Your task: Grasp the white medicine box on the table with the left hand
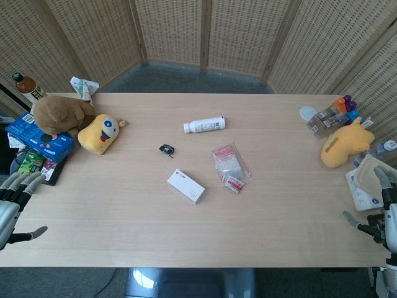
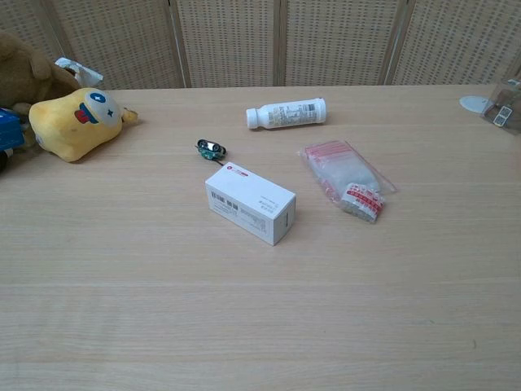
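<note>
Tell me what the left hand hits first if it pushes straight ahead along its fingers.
Likely the dark green packet under the blue Oreo box: the left hand points up-table at the table's left edge. The white medicine box lies far off that line. Depth is unclear.

left hand (image 1: 13, 195) empty, right hand (image 1: 379, 208) empty

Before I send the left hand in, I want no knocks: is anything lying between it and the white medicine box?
Nothing visible. Bare table lies between the left hand and the white medicine box; the yellow plush toy sits further back.
</note>
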Available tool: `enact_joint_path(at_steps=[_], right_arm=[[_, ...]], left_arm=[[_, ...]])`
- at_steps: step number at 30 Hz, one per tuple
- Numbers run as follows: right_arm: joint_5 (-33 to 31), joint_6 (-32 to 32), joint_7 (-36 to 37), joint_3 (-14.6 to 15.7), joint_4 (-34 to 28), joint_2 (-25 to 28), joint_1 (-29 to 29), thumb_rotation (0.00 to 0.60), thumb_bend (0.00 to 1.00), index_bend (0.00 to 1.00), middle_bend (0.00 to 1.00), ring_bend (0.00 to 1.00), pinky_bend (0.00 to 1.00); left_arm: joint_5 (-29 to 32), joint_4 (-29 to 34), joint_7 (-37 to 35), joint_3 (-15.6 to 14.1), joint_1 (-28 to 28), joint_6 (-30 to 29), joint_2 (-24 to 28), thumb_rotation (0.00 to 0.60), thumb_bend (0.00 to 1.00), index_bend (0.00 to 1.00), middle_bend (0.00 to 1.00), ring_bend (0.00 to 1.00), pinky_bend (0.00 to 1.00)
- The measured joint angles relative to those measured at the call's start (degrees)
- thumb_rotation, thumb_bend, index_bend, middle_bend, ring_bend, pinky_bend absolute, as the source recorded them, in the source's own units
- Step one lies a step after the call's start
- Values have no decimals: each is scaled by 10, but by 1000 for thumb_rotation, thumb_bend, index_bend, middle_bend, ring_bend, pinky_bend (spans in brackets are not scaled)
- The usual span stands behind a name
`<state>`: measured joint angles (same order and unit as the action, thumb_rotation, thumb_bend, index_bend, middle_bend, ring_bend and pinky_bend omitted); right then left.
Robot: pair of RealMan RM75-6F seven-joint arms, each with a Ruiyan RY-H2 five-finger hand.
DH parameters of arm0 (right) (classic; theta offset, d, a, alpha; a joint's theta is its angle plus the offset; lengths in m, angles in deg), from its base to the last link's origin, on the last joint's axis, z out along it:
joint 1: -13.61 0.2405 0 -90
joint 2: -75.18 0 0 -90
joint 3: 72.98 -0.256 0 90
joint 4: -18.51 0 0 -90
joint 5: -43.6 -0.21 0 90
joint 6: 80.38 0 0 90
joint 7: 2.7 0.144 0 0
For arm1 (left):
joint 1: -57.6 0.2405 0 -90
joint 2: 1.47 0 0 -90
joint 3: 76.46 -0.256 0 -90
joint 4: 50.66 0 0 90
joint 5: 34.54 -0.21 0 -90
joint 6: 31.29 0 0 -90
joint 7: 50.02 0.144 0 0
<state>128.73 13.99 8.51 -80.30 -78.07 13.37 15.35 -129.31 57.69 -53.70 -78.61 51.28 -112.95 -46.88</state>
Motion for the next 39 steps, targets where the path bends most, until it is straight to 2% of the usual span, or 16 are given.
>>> enact_joint_path(at_steps=[8, 13, 17, 21, 24, 28, 34, 39], right_arm=[[18, -5, -18, 4, -5, 0, 2, 600, 64, 44, 0, 0, 0], [15, -6, -17, 1, -9, -1, 2, 600, 65, 44, 0, 0, 0], [16, -9, -24, 1, -8, -4, 3, 600, 64, 44, 0, 0, 0], [13, -8, -16, -2, -9, -1, 2, 600, 64, 42, 0, 0, 0], [10, -6, -4, -5, -11, 3, 1, 600, 64, 43, 0, 0, 0], [4, -5, 10, -11, -12, 9, -1, 600, 64, 42, 0, 0, 0], [-4, -3, 33, -18, -14, 20, -5, 600, 64, 41, 0, 0, 0], [-11, -3, 51, -22, -15, 27, -7, 600, 64, 40, 0, 0, 0]], left_arm=[[-33, 2, 1, -7, 1, -8, 0, 600, 76, 0, 0, 0, 0], [-86, -24, -20, -6, -23, -4, -8, 600, 65, 0, 0, 0, 0], [-91, -38, -9, 14, -69, 40, -24, 600, 65, 0, 0, 0, 0], [-69, -51, 8, 38, -128, 121, -50, 600, 64, 0, 0, 0, 0], [-49, -64, 36, 57, -183, 196, -87, 600, 65, 0, 0, 0, 0], [-22, -94, 97, 79, -255, 285, -170, 600, 64, 0, 0, 0, 0], [32, -165, 190, 105, -348, 385, -307, 600, 53, 0, 0, 0, 0], [106, -224, 271, 126, -401, 430, -401, 600, 53, 0, 0, 0, 0]])
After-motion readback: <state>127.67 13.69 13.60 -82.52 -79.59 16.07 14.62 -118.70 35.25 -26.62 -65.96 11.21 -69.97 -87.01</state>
